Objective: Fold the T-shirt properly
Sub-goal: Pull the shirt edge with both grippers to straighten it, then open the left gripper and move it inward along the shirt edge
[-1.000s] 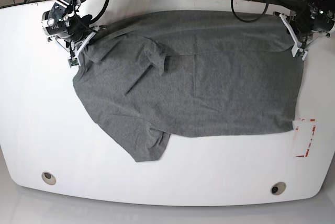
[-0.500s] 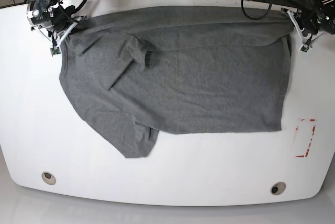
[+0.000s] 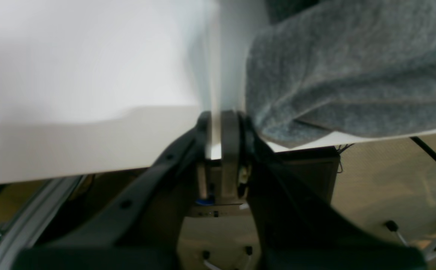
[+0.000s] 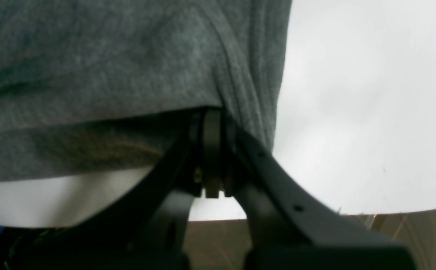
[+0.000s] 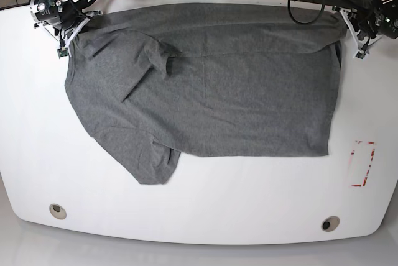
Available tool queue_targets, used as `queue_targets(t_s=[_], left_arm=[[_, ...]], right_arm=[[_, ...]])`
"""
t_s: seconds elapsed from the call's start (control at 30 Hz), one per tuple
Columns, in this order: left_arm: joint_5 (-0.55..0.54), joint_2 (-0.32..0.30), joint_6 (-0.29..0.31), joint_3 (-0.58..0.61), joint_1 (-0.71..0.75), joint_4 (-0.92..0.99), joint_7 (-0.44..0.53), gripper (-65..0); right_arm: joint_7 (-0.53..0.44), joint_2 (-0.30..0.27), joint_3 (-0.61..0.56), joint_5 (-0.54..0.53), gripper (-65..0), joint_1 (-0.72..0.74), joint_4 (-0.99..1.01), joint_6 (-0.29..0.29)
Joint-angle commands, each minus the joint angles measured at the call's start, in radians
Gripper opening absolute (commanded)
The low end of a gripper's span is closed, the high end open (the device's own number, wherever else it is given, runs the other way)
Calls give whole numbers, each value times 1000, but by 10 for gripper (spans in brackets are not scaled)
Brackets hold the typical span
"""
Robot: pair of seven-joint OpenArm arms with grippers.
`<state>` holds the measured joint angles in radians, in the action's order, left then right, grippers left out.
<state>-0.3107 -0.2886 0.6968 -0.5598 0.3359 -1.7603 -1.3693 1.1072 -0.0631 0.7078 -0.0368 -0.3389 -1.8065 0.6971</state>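
Base view: grey T-shirt [image 5: 211, 79] is lying spread across the white worktop [image 5: 249, 191]. Right fingers [image 5: 67, 41] are pinching its one far corner, left fingers [image 5: 356, 43] clenching the other, stretched between them.

left gripper [image 3: 221, 123]: two flat blades, grey-brown on their inner faces, set on black arms that spread apart toward the camera
left gripper arms: matte black, with small round screw holes along the sides
right gripper [image 4: 212, 120]: thin dark blades with a paler strip between them, on the same black forked arms dotted with screw holes
right arm [image 5: 59, 5]: black body with white bracket pieces, a shiny round silver part on the side, and a small green spot
left arm [image 5: 370, 11]: black housing, white finger brackets, a small green light
cables: black, looping off both arms
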Motion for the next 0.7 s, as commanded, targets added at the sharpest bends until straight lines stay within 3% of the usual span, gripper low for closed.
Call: queue_targets(t_s=[0.0, 0.17, 0.33, 0.53, 0.67], left_arm=[[-14, -18, 1, -7, -5, -106, 1, -606], [-28, -24, 1, -18, -28, -252, -27, -606], [-28, -50, 1, -32, -48, -244, -27, -606], [-80, -13, 1, -33, -67, -238, -27, -606], [-138, 4, 1, 28, -68, -235, -27, -606]], right_arm=[[73, 16, -3, 31, -637, -18, 11, 1], [73, 19, -4, 31, -637, -16, 11, 1], [73, 21, -4, 31, -637, -4, 17, 1], [72, 21, -4, 31, -637, -4, 12, 1], [72, 21, -4, 31, -637, -4, 15, 1]])
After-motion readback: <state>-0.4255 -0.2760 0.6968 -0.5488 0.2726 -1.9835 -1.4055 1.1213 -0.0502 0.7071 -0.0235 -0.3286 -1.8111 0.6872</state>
